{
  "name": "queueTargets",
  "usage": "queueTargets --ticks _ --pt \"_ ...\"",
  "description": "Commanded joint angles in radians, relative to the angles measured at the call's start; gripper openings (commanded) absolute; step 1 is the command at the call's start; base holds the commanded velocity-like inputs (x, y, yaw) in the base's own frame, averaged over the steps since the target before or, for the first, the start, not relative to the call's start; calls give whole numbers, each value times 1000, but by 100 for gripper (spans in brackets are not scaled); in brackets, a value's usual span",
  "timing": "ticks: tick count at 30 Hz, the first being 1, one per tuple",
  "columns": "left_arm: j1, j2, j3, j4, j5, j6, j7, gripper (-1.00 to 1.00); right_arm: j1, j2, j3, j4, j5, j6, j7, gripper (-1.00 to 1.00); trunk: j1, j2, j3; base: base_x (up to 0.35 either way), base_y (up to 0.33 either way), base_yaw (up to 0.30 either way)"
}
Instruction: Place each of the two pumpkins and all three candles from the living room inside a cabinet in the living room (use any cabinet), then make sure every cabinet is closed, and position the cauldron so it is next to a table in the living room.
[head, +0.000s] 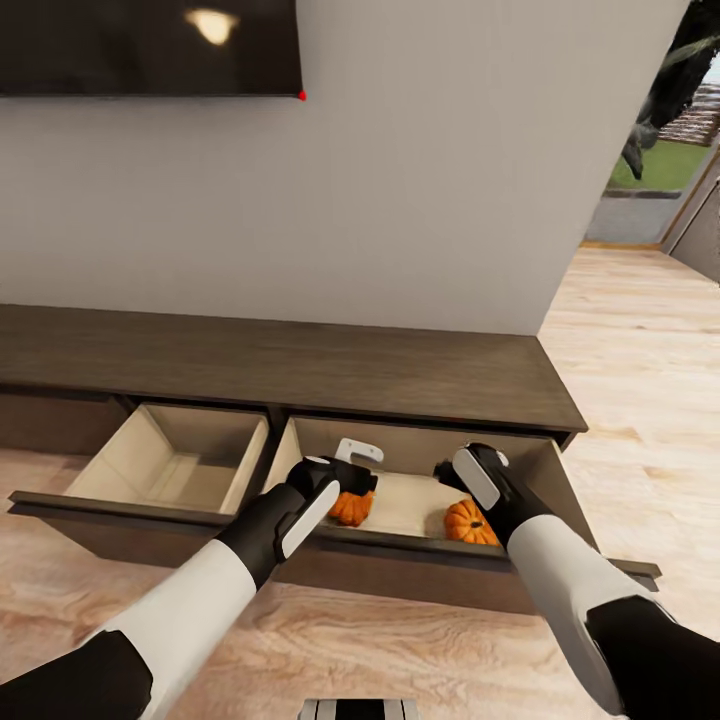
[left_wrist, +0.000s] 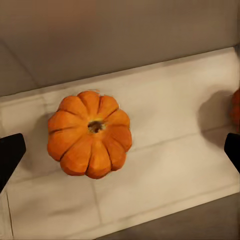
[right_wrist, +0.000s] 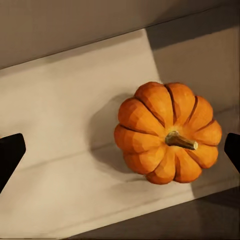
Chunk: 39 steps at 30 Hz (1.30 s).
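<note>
Head view: arms partly hide 2 pumpkins (head: 352, 508) (head: 470, 523) in the drawer (head: 415, 445).

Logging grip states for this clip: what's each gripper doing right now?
Left gripper: open, above a pumpkin in the drawer.
Right gripper: open, above the other pumpkin.

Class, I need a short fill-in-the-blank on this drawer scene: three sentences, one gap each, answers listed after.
1. The number of pumpkins lying in the right-hand open drawer is ____.
2. The left gripper hangs above the left pumpkin with its fingertips spread apart, so it is ____.
3. The other open drawer, nearer the robot's left, holds ____ pumpkins.

Answers: two; open; no
</note>
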Motion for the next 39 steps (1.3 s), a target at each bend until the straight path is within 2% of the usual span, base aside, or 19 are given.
queueTargets --ticks 1,8,33,39 --pt "-1 1 -3 -1 11 3 9 100 -4 0 5 5 -9 6 -9 100 -1 0 3 0 0 0" --pt "-1 2 -3 -1 15 24 8 100 -17 2 4 24 -10 51 -18 100 -4 2 30 0 0 0" --pt "-1 5 0 -3 21 48 11 100 -18 0 6 27 -13 62 -21 100 -15 7 127 0 0 0" --pt "-1 6 0 -3 22 81 11 100 -18 0 0 27 -18 124 -19 100 -18 9 150 0 0 0"
